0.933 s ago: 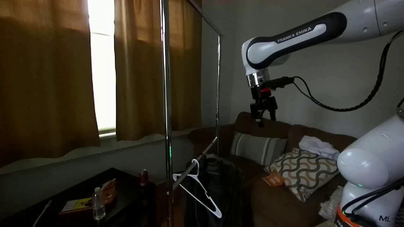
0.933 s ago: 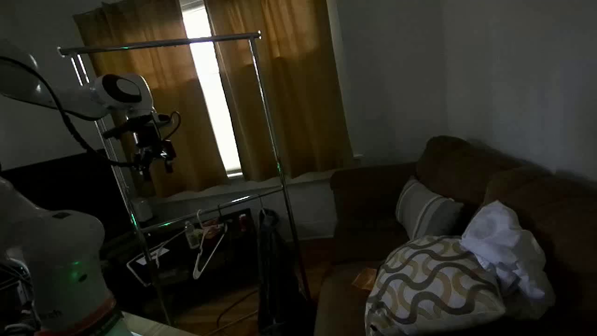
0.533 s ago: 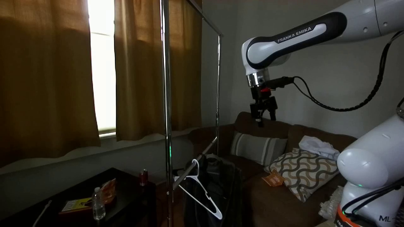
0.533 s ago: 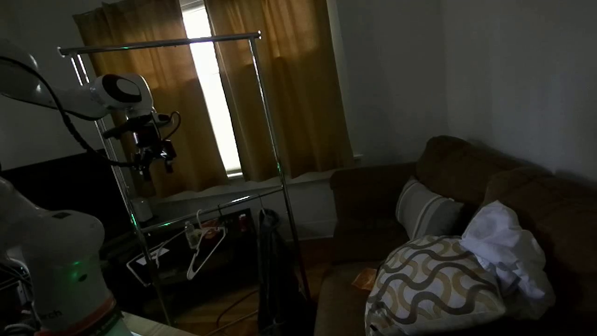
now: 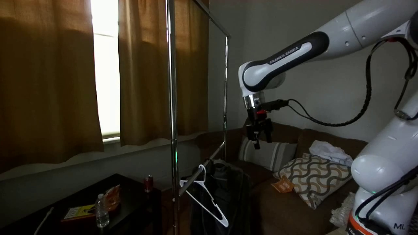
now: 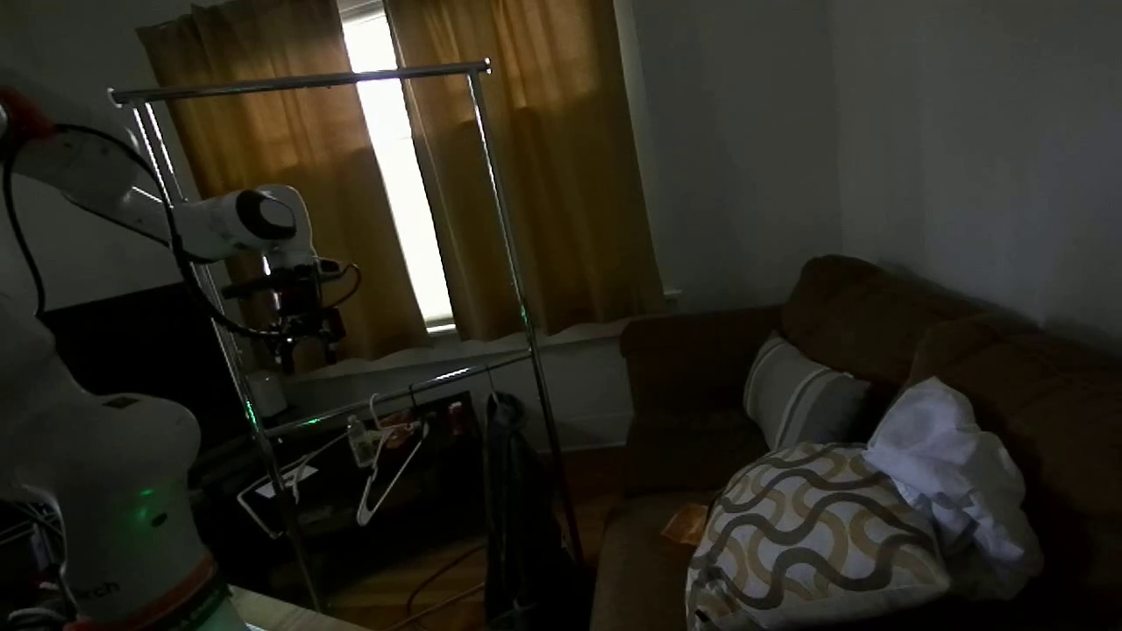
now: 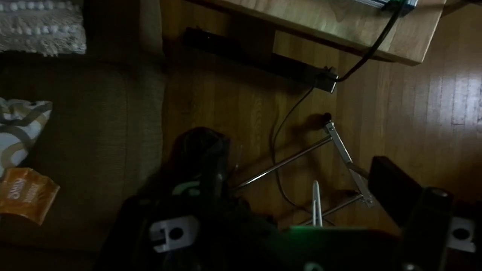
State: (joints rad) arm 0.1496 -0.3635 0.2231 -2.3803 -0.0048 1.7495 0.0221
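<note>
While the claw hangs in mid-air with its jaws apart, nothing is grasped, so the handling itself looks all left to do. Below it, well apart, one white hanger is hooked low on one clothes rack, bare; one dark garment already hangs just beside it. One sofa carries one striped cushion, one wave-patterned cushion, one orange packet and one white cloth. On the low surface are one bottle, one red can, one orange bag and one thin white piece, perhaps a second hanger.
</note>
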